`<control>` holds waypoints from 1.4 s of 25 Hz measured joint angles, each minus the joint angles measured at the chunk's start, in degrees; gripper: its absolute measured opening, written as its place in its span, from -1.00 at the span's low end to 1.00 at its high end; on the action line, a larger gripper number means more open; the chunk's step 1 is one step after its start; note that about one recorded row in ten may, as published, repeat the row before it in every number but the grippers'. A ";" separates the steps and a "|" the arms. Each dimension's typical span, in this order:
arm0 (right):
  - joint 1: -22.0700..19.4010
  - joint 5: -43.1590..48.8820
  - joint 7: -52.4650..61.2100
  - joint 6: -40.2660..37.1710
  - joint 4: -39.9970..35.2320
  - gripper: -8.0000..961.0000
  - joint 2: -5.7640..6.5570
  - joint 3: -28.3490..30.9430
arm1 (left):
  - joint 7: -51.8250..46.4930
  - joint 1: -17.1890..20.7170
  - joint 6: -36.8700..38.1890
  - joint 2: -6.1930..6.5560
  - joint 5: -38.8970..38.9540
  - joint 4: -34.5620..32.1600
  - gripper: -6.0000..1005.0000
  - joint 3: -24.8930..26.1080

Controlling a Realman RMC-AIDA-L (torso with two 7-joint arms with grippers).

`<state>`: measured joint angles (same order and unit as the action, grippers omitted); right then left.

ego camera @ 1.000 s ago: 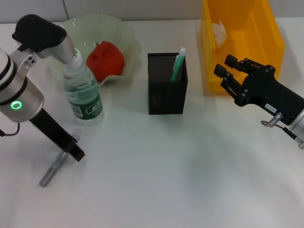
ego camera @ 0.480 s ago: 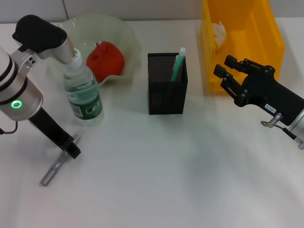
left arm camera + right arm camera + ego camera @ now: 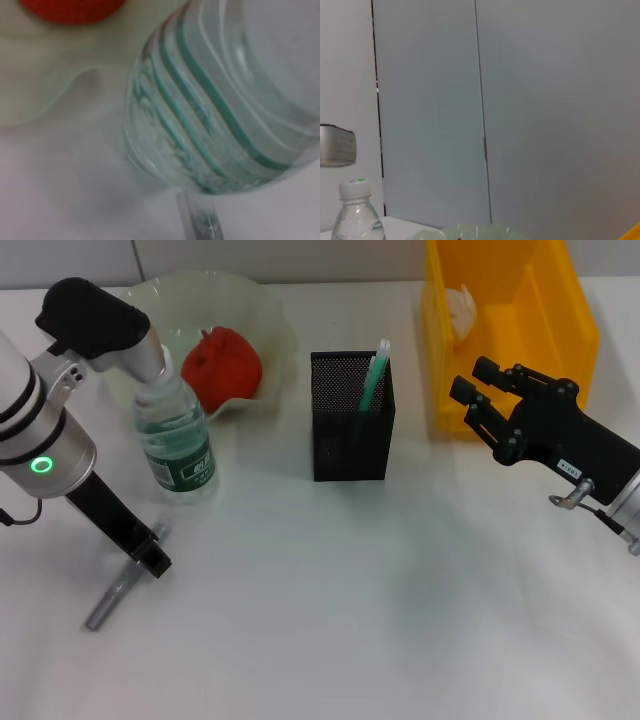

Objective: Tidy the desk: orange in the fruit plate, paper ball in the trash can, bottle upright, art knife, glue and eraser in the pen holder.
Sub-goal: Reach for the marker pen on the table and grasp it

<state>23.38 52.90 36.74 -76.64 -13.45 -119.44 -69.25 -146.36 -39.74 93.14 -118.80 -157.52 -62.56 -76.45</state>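
The clear bottle (image 3: 176, 435) with a green label stands upright in front of the fruit plate (image 3: 262, 315), which holds the orange (image 3: 221, 362). The bottle fills the left wrist view (image 3: 215, 100). My left gripper (image 3: 150, 555) hangs low beside the bottle, just above the grey art knife (image 3: 118, 590) lying on the table. The black mesh pen holder (image 3: 350, 435) holds a green and white stick (image 3: 375, 370). The paper ball (image 3: 461, 306) lies in the yellow bin (image 3: 575, 325). My right gripper (image 3: 478, 390) is open and empty in front of the bin. No eraser shows.
The left arm's silver body (image 3: 40, 445) stands left of the bottle, and its black upper part (image 3: 90, 315) is close to the bottle cap. The right wrist view shows the bottle top (image 3: 355, 189) and a grey wall.
The left arm has shifted slightly to the right beside the bottle. The bottle, the knife and the right arm have not moved.
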 joint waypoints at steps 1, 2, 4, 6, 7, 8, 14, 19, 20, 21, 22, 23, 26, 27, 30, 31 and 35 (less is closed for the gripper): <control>0.00 0.00 0.00 0.00 0.01 -0.29 -0.01 0.00 | 0.01 0.00 -0.03 0.00 0.00 0.00 -0.03 -0.15; 0.00 0.00 0.00 0.00 0.01 -0.29 -0.03 0.00 | 0.05 -0.01 -0.09 -0.01 -0.01 0.01 -0.04 -0.53; 0.00 0.00 0.00 0.00 0.04 -0.29 -0.07 0.00 | 0.05 -0.05 -0.19 -0.01 -0.08 0.09 -0.04 -0.78; 0.00 0.00 0.00 0.00 0.11 -0.29 -0.09 0.00 | 0.03 -0.22 -0.50 -0.02 -0.35 0.50 -0.04 -1.05; 0.00 0.00 0.00 0.00 0.11 -0.29 -0.09 0.00 | -0.05 -0.31 -0.71 -0.02 -0.38 0.72 -0.05 -1.06; 0.00 0.00 0.00 0.00 0.13 -0.29 -0.09 0.00 | -0.05 -0.31 -0.71 -0.02 -0.38 0.72 -0.05 -1.06; 0.00 0.01 0.00 0.00 0.19 -0.29 -0.09 0.00 | -0.13 -0.35 -1.01 -0.02 -0.44 1.03 -0.17 -1.07; 0.00 0.01 0.00 0.00 0.19 -0.29 -0.09 0.00 | -0.04 -0.79 -1.27 -0.03 -0.70 2.50 -0.30 -1.08; 0.00 0.01 0.00 0.00 0.19 -0.29 -0.09 0.00 | -0.01 -0.94 -1.32 -0.06 -0.73 2.84 -0.30 -1.07; 0.00 0.01 0.00 0.00 0.18 -0.29 -0.09 0.00 | 0.01 -1.21 -1.47 -0.11 -0.78 3.30 -0.31 -1.07; 0.00 0.01 0.00 0.00 0.18 -0.29 -0.09 0.00 | 0.02 -1.27 -1.60 -0.12 -0.78 3.39 -0.32 -1.07; 0.00 0.01 0.00 0.00 0.18 -0.29 -0.09 0.00 | 0.02 -1.27 -1.60 -0.12 -0.78 3.39 -0.32 -1.07; 0.00 0.01 0.00 0.00 0.18 -0.29 -0.09 0.00 | 0.01 -1.38 -2.02 -0.12 -0.84 3.41 -0.34 -1.21; 0.00 0.01 0.00 0.00 0.18 -0.29 -0.09 0.00 | 0.02 -1.40 -2.12 -0.12 -0.85 3.41 -0.35 -1.31; 0.00 0.01 0.00 0.00 0.18 -0.29 -0.09 0.00 | 0.02 -1.41 -2.38 -0.11 -0.87 3.42 -0.36 -1.84; 0.00 0.01 0.00 0.00 0.18 -0.29 -0.09 0.00 | 0.02 -1.40 -2.46 -0.11 -0.88 3.41 -0.37 -2.01; 0.00 0.01 0.00 0.00 0.18 -0.29 -0.09 0.00 | -0.06 -1.47 -2.53 -0.11 -0.94 3.42 -0.41 -2.49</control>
<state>23.38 52.91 36.74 -76.64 -13.27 -119.53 -69.25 -146.42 -41.21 90.61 -118.91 -158.47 -59.15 -78.94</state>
